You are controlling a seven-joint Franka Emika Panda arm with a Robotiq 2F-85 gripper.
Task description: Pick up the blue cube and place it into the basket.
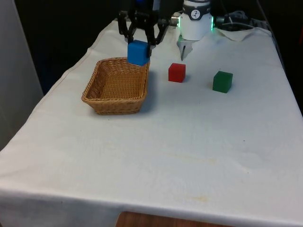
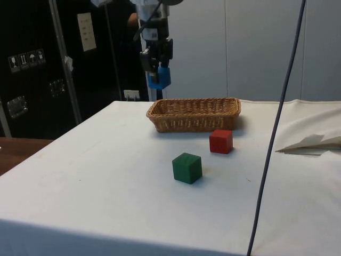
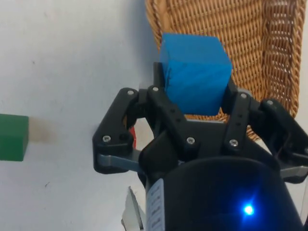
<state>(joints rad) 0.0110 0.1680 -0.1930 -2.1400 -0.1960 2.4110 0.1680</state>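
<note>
Blue cube (image 1: 138,52), a solid block with flat matte faces and clean edges, hangs in the air clamped between the two black fingers of the hand (image 1: 140,43), which is clenched on it from above. In the front view it sits over the far rim of the woven wicker basket (image 1: 102,101), at the corner towards the front view's right; in the side view the blue cube (image 2: 159,78) is well above the wicker basket (image 2: 176,121) and over its end, apart from the weave. In the wrist view the blue cube (image 3: 195,72) overlaps the basket's rim (image 3: 159,29), partly over the cloth and partly over the basket's inside.

A small red cube (image 1: 176,72) stands on the table just beside the basket, towards the front view's right, and a small green cube (image 1: 222,81) stands further that way, apart from the red one. Neither lies between the held cube and the basket.

The table (image 1: 156,156) is covered by a white cloth with faint creases and a few pale stains. In the side view a dark cable (image 2: 277,128) crosses in front, with dark cabinets (image 2: 32,64) behind.
</note>
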